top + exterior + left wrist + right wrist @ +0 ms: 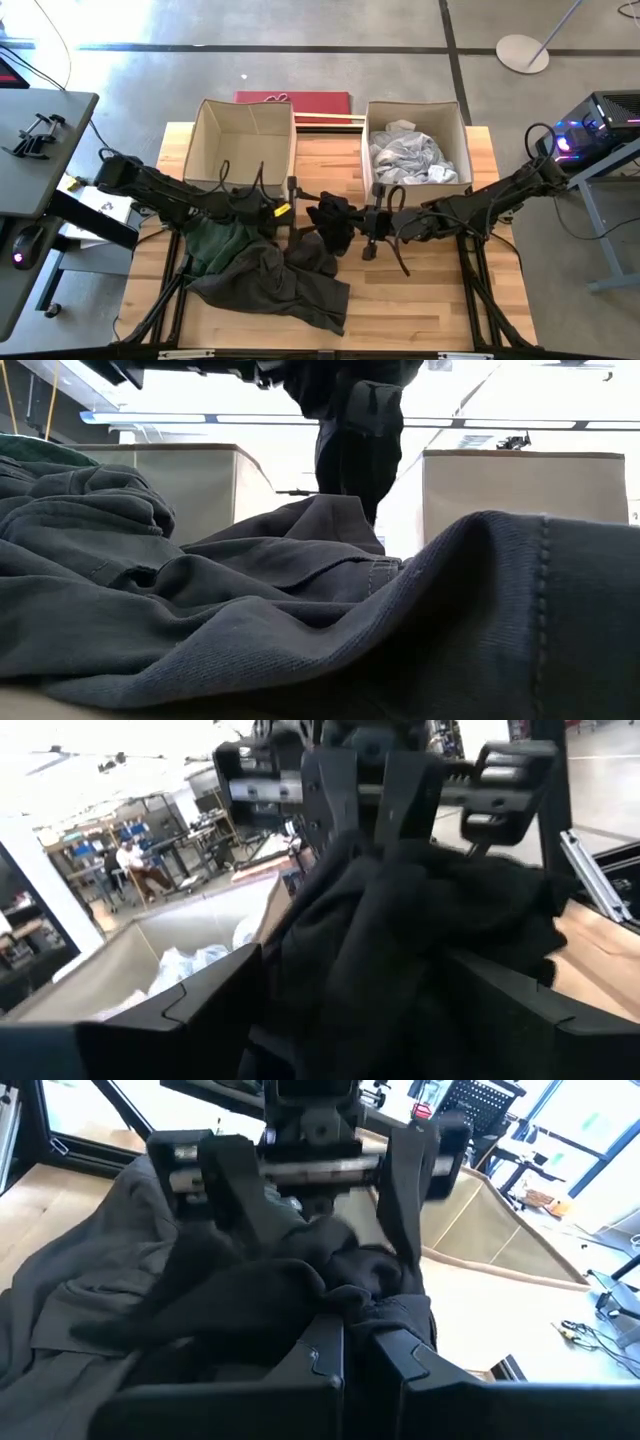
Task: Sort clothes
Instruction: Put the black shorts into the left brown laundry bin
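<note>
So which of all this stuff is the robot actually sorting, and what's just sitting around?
Part of the job:
- small black garment, pinched by right gripper, left gripper open beside it
- dark green and charcoal clothes pile
- white and grey clothes in right beige fabric box
- empty left beige box

Lying about:
- flat red item behind the boxes

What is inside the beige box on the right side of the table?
The right box holds a heap of white and light grey clothes. Whatever lies under that heap, and the box's floor, is covered. The left box shows only bare fabric.
</note>
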You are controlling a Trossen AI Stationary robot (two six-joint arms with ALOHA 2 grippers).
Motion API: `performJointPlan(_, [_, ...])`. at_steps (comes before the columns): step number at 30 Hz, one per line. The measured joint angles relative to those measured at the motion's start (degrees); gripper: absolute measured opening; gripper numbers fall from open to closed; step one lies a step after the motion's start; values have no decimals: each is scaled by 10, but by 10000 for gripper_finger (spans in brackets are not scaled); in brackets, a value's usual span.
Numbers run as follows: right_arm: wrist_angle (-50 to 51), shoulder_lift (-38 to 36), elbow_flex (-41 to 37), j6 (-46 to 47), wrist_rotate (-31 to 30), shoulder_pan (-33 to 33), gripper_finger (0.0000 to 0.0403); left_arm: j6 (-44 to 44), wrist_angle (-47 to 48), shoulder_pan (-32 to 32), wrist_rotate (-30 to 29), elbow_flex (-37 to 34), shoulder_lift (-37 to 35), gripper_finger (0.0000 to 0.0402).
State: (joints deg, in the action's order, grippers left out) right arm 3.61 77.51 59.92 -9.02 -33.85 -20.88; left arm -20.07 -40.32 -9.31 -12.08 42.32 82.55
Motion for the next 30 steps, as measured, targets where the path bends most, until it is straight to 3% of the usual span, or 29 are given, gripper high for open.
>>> performJointPlan(5, [2,20,0,15,3,0,1,23,-39,7,4,1,48,285])
performJointPlan(12, [0,55,0,31,3,0,1,104,-41,23,102,18,97,284])
performJointPlan(17, [1,73,0,46,3,0,1,120,-29,28,108,21,118,269])
performJointPlan(22, [5,81,0,52,3,0,1,124,-16,30,106,21,118,219])
performJointPlan(30, [14,81,0,66,-2,3,32,125,-8,30,105,21,118,99])
